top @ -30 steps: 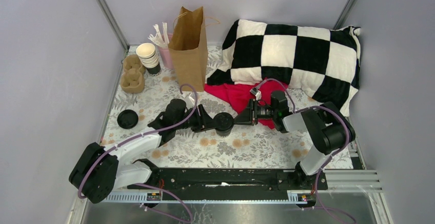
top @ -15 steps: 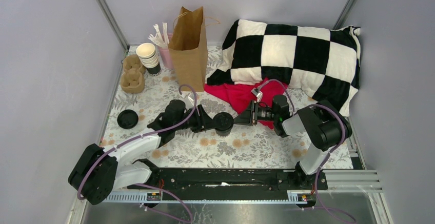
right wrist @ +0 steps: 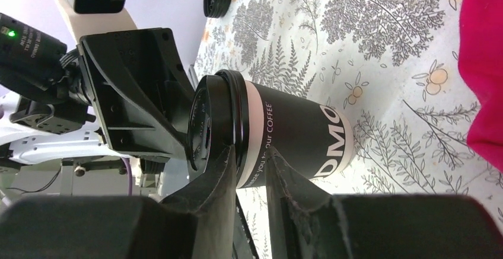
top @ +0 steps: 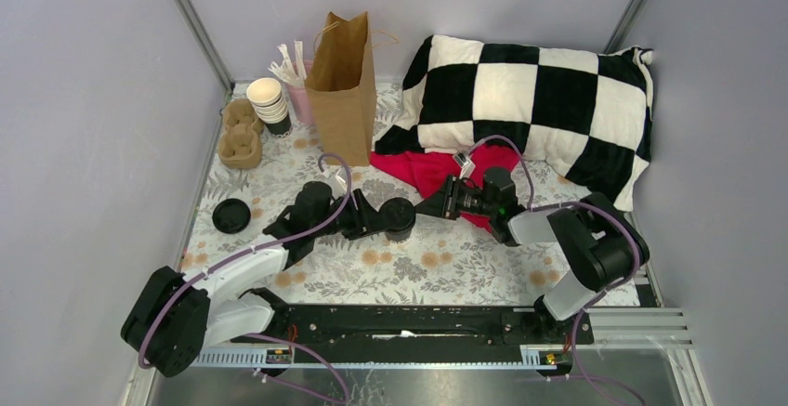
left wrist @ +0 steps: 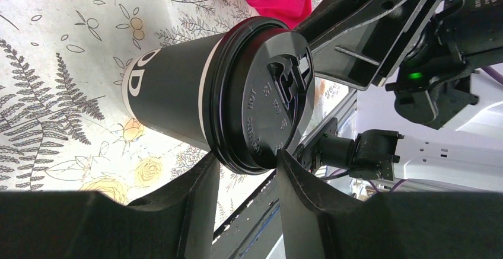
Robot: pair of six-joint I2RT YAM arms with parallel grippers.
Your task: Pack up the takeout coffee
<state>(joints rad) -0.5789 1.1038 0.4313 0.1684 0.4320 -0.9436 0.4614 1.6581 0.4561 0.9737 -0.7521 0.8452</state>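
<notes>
The takeout coffee [top: 398,216], a dark paper cup with a black lid, stands upright on the floral tablecloth mid-table. My left gripper [top: 376,222] is shut on its lid. In the left wrist view [left wrist: 246,161] one finger sits under the rim and the other lies over the top of the coffee [left wrist: 178,93]. My right gripper [top: 426,209] is just right of the cup with its jaws a narrow gap apart. In the right wrist view [right wrist: 249,152] its tips lie on either side of the rim of the coffee [right wrist: 285,134] and clamp it. The brown paper bag [top: 342,81] stands open at the back.
A loose black lid [top: 230,215] lies at the left. A stack of lidless cups [top: 268,101] and a cardboard carrier [top: 240,132] sit at the back left. A red cloth [top: 427,172] and a checked pillow [top: 530,99] fill the back right.
The left gripper and the coffee have shifted slightly up and left. The right gripper has followed, swung a little farther back, and its jaws have narrowed.
</notes>
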